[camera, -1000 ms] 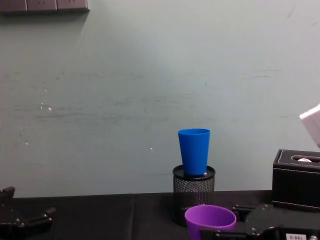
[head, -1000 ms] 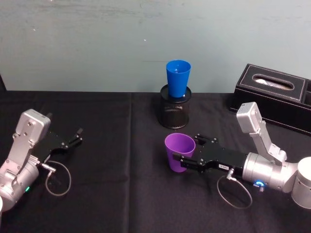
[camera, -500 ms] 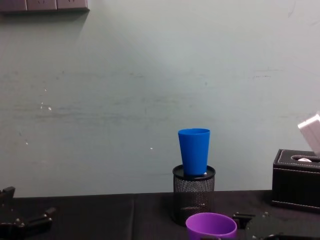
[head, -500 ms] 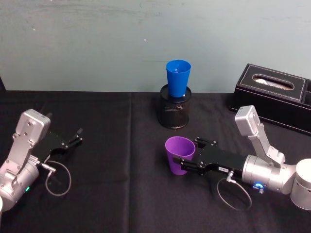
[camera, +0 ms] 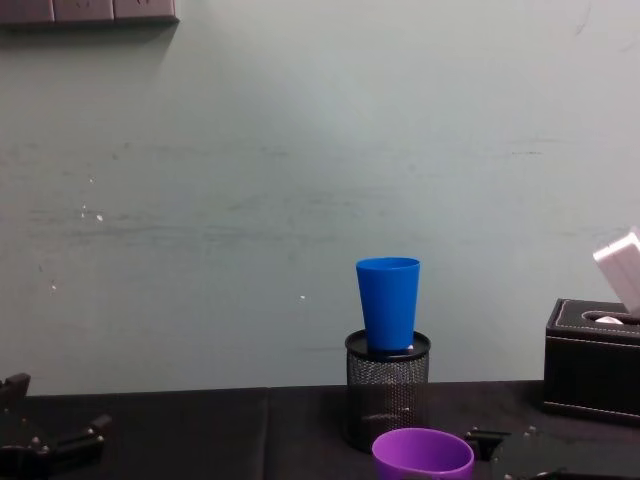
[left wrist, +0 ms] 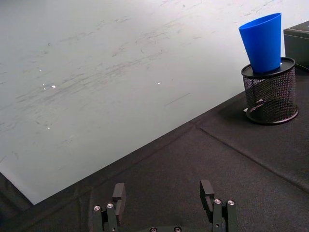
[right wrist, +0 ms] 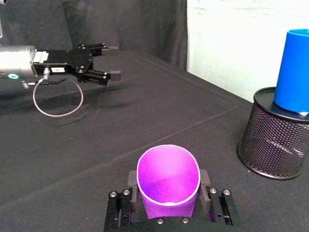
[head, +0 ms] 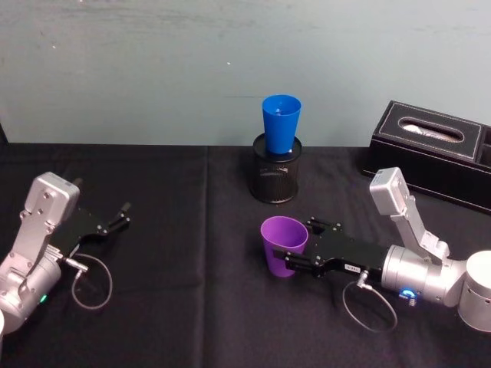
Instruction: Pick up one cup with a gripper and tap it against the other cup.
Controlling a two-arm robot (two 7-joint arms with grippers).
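Pinching the purple cup upright, the right hand sits near the blue cup.

Probably an office or lab: black-clothed table against a plain pale wall, mesh pen holder, tissue box.
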